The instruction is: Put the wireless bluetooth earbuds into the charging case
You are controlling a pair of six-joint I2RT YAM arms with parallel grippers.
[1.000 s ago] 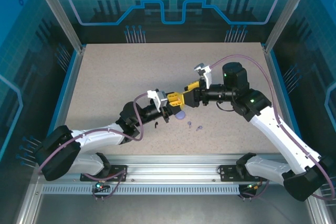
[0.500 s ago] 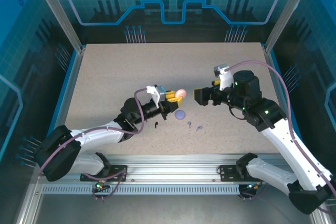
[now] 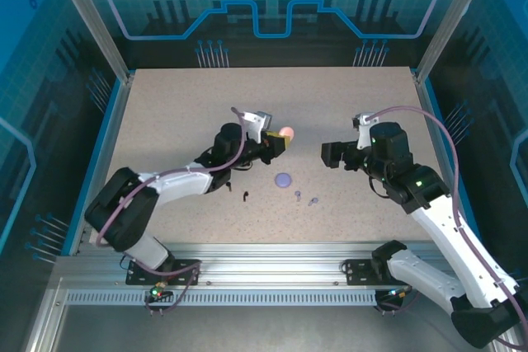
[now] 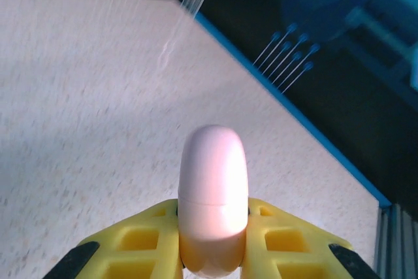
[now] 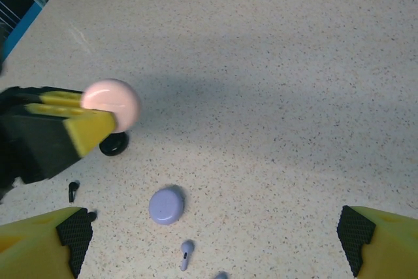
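Item 1. Black earbuds [image 3: 247, 197]: two, tiny, stemmed, being seen lying on the table [image 3: 165, 105] nearest the arm bases, left of centre.

Item 2. Lilac earbuds [image 3: 297, 195] [image 3: 313, 201]: two, tiny, stemmed, matt, being seen lying apart from each other, just beyond and to the right of the black ones.

Item 3. Lilac case [image 3: 284, 180]: one, round, smooth, lid down, lying flat near the lilac pair.

Item 4. Black round item [image 5: 114, 143]: one, dark, glossy, resting below the left arm's fingers.

Item 5. Pink case [image 3: 286, 133]: one, glossy, rounded, seamed across the middle, being pinched edge-on by the left gripper [image 3: 279, 143] between yellow ribbed fingers, above the surface.

Item 6. Right gripper [image 3: 328, 154]: jaws being held spread wide, nothing between them.

Item 7. Table: one, flat, speckled beige, stone-like.
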